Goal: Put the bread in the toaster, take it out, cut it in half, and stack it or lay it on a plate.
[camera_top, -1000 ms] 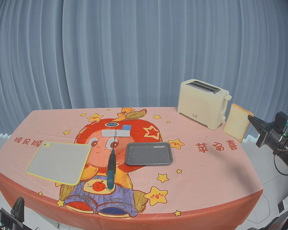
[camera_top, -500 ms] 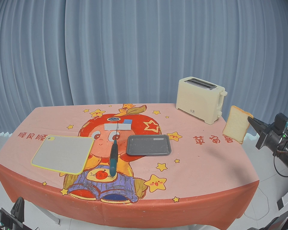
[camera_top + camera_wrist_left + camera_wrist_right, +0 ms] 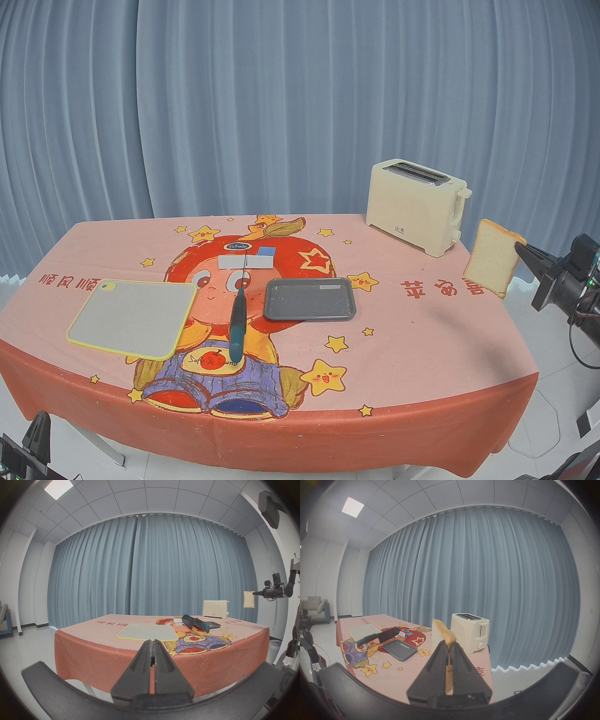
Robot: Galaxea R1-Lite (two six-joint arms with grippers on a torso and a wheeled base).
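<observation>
- The right gripper is pinching the bread upright, just off the table's far right corner.
- The toaster is standing to the bread's left, its slot seemingly running along the bread's face.
- The left gripper is hanging closed, empty, well apart.

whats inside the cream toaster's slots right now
No bread rises from the cream toaster; its slots' depths are hidden. The pale square bread slice is clamped in the right gripper, apart from it.

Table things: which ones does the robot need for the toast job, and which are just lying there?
Needed: bread, held in right gripper; toaster; knife; cutting board; grey tray.
Lying about: white cards, blue card.
</observation>
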